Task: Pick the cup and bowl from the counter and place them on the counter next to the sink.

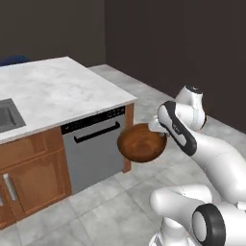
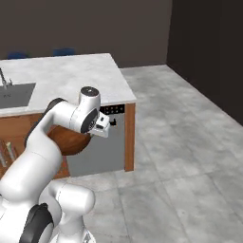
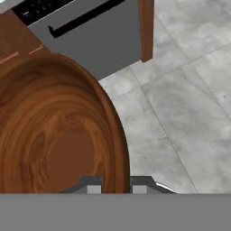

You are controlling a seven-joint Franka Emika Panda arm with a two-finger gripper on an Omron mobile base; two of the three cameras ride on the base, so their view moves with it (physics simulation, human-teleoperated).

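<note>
A white robot arm holds a round dark brown wooden bowl [image 1: 142, 142] in the air, off the corner of a kitchen island and above the grey tiled floor [image 1: 120, 211]. The tool [image 3: 116, 186] is clenched on the bowl's rim, one fingertip [image 3: 93, 185] inside the wall and one outside, as the hand view shows. Gripping by the rim seems to be why the bowl hangs tilted, its glossy grained inside facing partly sideways.

The bowl sits higher than the white marble surface [image 1: 57, 89], well out from the grey dishwasher front [image 1: 93, 149]. The wooden corner post [image 1: 129, 139] of the island is well behind the bowl. To reach the top, the bowl would likely need carrying forward over the surface's edge first.

The dark sink [image 1: 8, 115] lies at the far left of the surface. The marble between sink and corner looks bare, giving open room to set the bowl down. The floor around the arm is open too.
</note>
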